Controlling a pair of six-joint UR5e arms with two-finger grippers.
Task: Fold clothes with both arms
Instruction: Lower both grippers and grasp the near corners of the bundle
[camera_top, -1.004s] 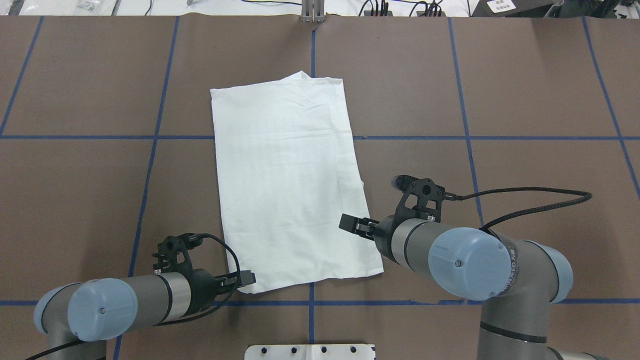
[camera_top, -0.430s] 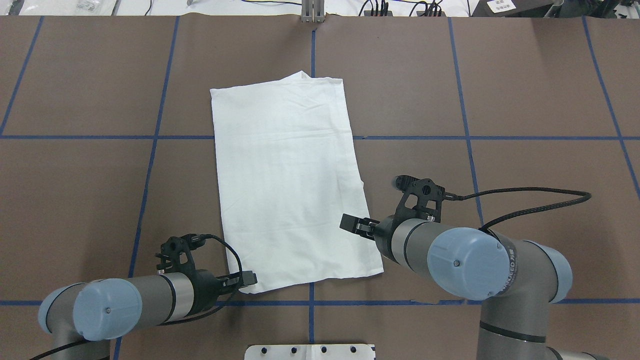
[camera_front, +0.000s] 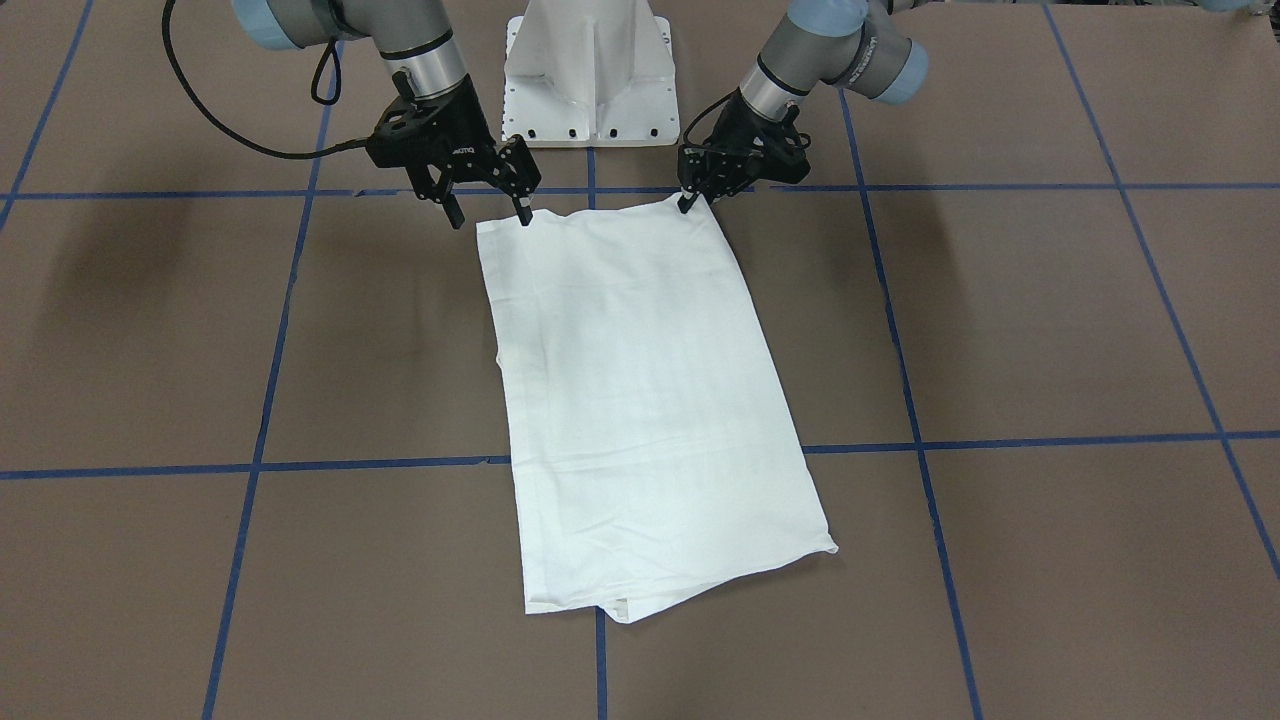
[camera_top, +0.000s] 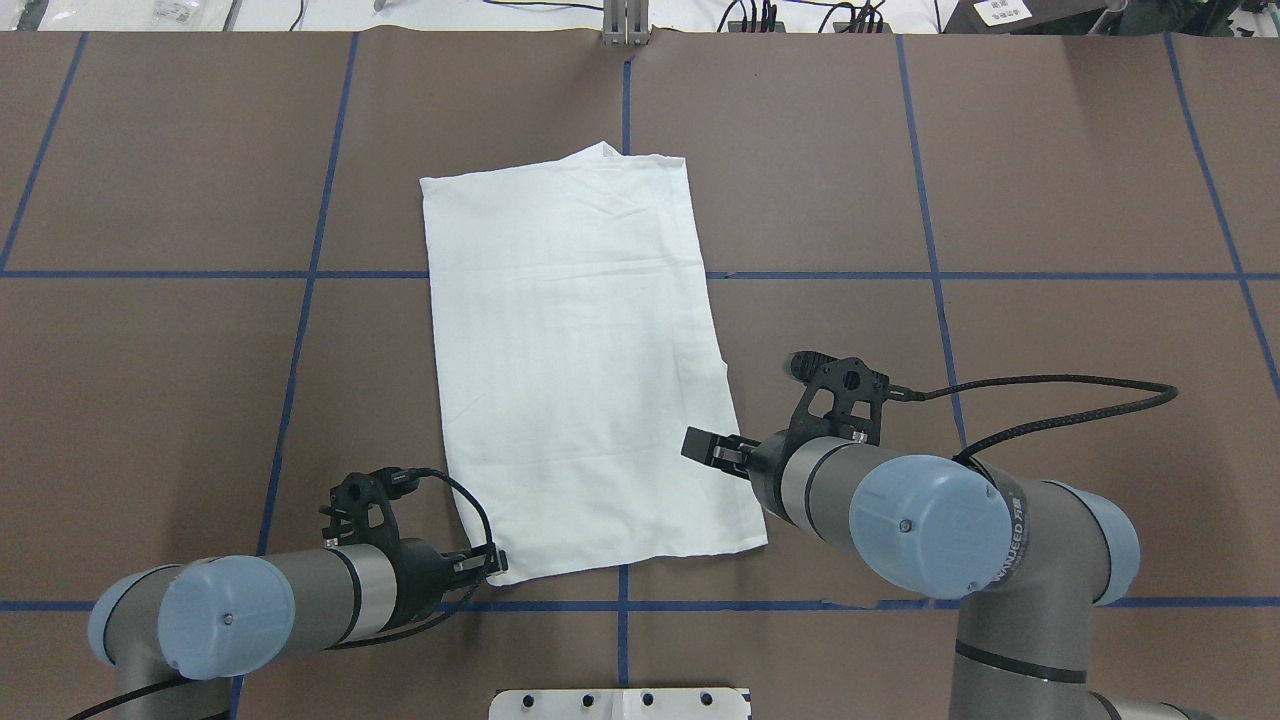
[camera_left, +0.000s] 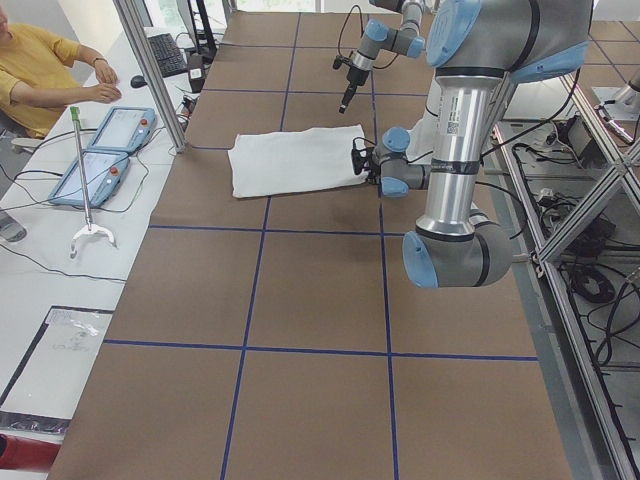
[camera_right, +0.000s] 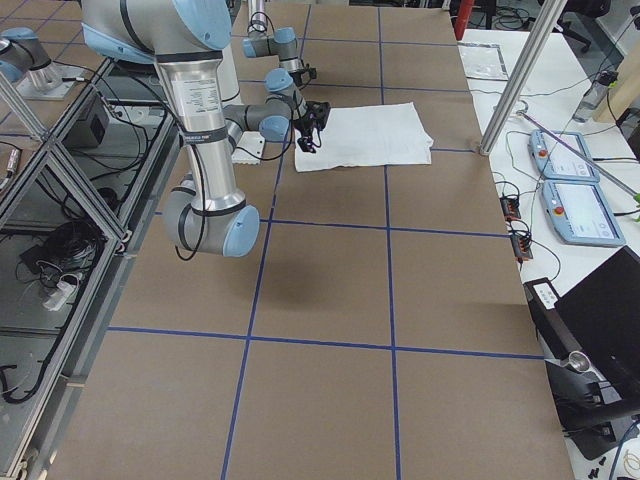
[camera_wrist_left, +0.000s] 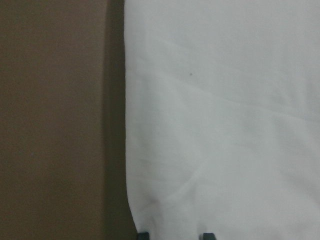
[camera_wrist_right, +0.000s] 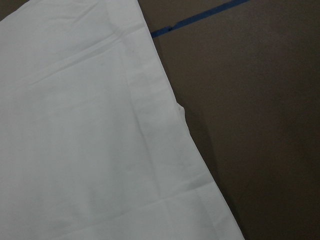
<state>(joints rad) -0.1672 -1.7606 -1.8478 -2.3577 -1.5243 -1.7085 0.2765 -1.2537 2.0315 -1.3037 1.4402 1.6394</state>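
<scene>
Not much else around, just the brown paper-covered bench (camera_top: 1050, 180) gridded with blue tape lines (camera_top: 930, 275), plus two light-blue control pendants (camera_left: 124, 127) on a white side bench (camera_left: 40, 250) where a person in a yellow shirt (camera_left: 30, 75) sits.

My left arm (camera_top: 320, 595) and right arm (camera_top: 830, 480) are silver-grey tubes with light-blue joint caps (camera_top: 925, 525), a small screw (camera_top: 903, 524) in each. My left gripper (camera_front: 686, 204) and right gripper (camera_front: 489, 214) are black. A black braided cable (camera_top: 1050, 378) loops off my right wrist.
</scene>
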